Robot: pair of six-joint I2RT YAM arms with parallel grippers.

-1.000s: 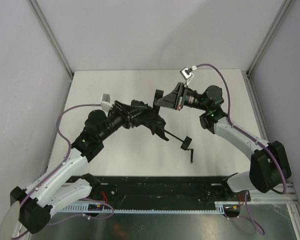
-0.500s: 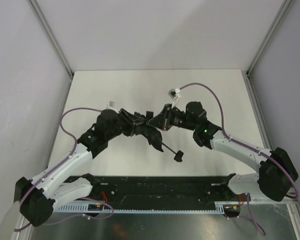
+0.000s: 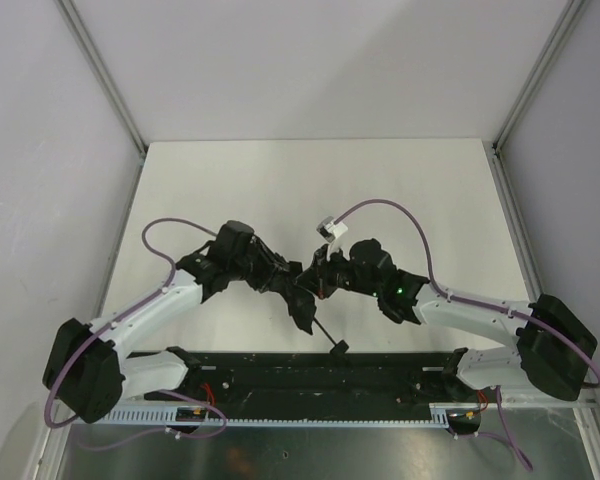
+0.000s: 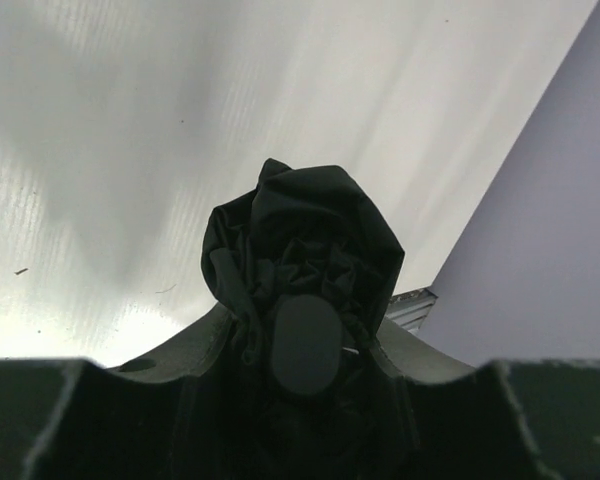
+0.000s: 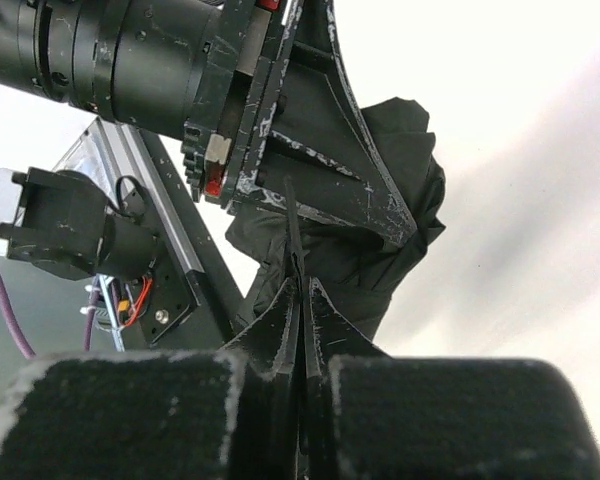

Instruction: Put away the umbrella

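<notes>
Points umbrella (image 3: 302,302) shaft down toward front rail (image 3: 280,368), over near table (image 3: 280,190) edge. Clamps bunched canopy in half-closed left gripper (image 4: 302,345); pinches a thin black strip of it in fully closed right gripper (image 5: 300,300), likely to hold folds gathered for wrapping

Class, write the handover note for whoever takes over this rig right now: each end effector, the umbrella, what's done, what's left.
Left end effector: closed around the bunched umbrella.
Right end effector: shut, apparently pinching a thin black strip of it.
Umbrella: between both arms, near-middle of the table, handle pointing to the near edge.
Done: canopy collapsed.
Left: wrap, fasten, stow.
</notes>
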